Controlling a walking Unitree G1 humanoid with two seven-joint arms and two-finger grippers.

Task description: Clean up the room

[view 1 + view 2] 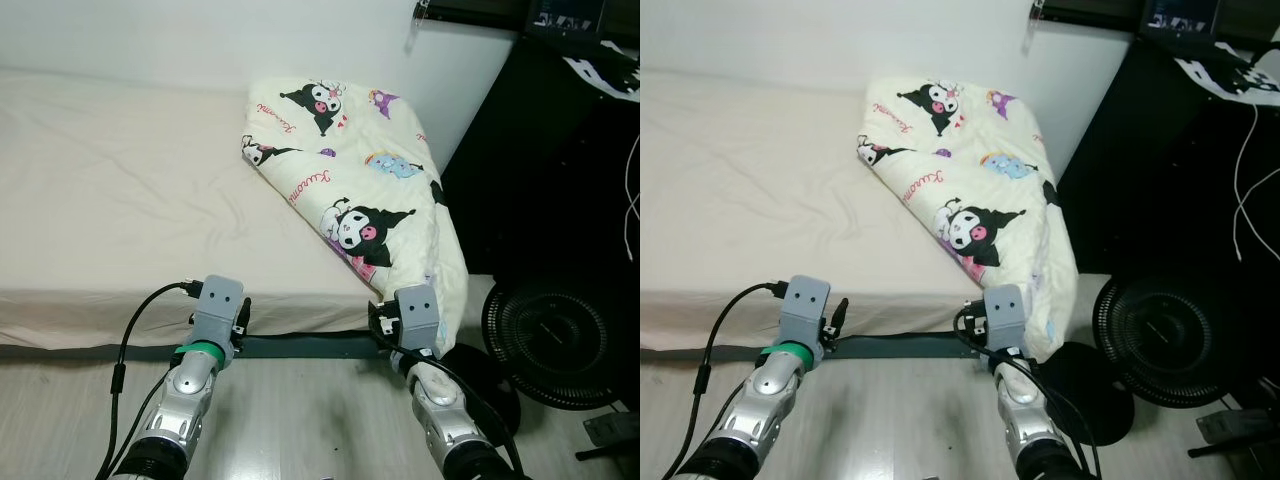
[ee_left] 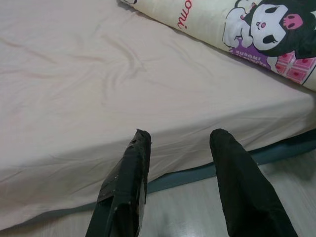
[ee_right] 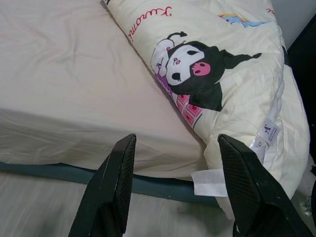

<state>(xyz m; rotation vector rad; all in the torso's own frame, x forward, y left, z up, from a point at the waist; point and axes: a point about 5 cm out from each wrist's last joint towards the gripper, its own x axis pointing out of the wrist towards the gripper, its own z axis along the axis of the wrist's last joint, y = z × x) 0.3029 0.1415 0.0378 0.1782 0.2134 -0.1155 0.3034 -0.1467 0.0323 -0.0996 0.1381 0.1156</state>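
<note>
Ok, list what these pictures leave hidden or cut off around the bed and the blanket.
- Blanket: its lower end hangs over the bed's edge; the right arm hides it in the left eye view.
- Fan: cut off by the right edge.
- Bed: its left end runs out of frame.
- Blanket tag: print too small.

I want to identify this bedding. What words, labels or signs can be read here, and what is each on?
"Kuromi", red script, partly cut off, on the cream cartoon-print blanket.
White tags on the blanket's edge: print too small to read.
Small text under the cartoon figure: blurred, unreadable.
</note>
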